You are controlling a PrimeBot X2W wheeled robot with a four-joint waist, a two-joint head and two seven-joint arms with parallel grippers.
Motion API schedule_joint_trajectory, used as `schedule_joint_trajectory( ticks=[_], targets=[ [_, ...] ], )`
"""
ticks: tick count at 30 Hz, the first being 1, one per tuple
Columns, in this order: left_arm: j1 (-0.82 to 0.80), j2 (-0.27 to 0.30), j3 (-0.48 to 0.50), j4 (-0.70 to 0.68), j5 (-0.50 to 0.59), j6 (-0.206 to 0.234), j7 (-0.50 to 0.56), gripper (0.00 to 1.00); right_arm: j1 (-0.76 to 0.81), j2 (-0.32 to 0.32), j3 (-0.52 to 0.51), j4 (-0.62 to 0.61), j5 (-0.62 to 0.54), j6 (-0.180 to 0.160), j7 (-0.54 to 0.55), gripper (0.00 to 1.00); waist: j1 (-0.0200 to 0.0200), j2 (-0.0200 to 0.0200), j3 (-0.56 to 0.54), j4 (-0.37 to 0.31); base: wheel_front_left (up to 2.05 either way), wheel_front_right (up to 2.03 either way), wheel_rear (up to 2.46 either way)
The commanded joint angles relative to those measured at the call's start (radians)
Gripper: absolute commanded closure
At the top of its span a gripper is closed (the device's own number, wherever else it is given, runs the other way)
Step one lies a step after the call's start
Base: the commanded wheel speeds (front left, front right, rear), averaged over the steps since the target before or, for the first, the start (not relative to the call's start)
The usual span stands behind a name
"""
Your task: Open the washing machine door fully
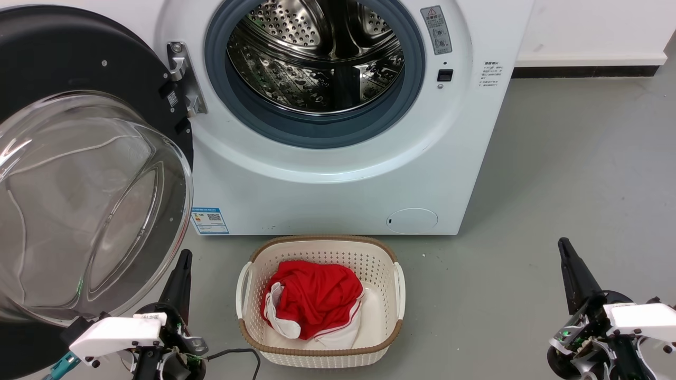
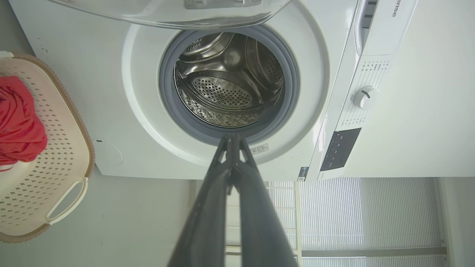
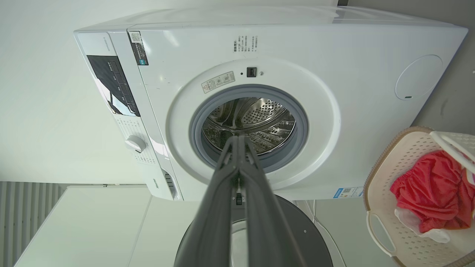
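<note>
The white washing machine (image 1: 338, 190) stands ahead with its steel drum (image 1: 317, 58) exposed. Its door (image 1: 90, 158), black-rimmed with a clear domed glass bowl, is swung wide out to the left on its hinge (image 1: 182, 79). My left gripper (image 1: 182, 258) is shut and empty, low at the left, just beside the lower edge of the glass bowl. My right gripper (image 1: 564, 245) is shut and empty too, low at the right, well clear of the machine. In the left wrist view the gripper (image 2: 233, 137) points at the drum opening (image 2: 228, 83); the right gripper (image 3: 237, 139) does likewise, with the door (image 3: 297, 230) behind its fingers.
A cream plastic basket (image 1: 393, 287) holding red and white clothes (image 1: 314, 298) sits on the grey floor right in front of the machine, between my two grippers. Bare floor (image 1: 570, 169) stretches to the right. A white wall with a dark skirting runs behind.
</note>
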Motion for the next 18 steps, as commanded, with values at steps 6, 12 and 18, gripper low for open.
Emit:
schedule_joint_trajectory(
  ticks=[6,12,18],
  targets=[
    [-0.007,-0.001,0.003,0.0,-0.001,-0.004,0.003,1.0,-0.011,0.005,-0.004,0.002,-0.006,0.0,0.005,1.0,0.0,0.0,0.0,0.0,0.0,0.0,0.0],
    [-0.007,-0.001,0.003,0.0,-0.001,-0.004,0.003,1.0,-0.011,0.006,-0.006,0.002,-0.008,0.0,0.008,1.0,0.0,0.0,0.0,0.0,0.0,0.0,0.0],
    [-0.007,-0.001,0.003,0.0,-0.001,-0.004,0.003,1.0,-0.012,0.007,-0.008,0.002,-0.01,0.0,0.008,1.0,0.0,0.0,0.0,0.0,0.0,0.0,0.0]
  ],
)
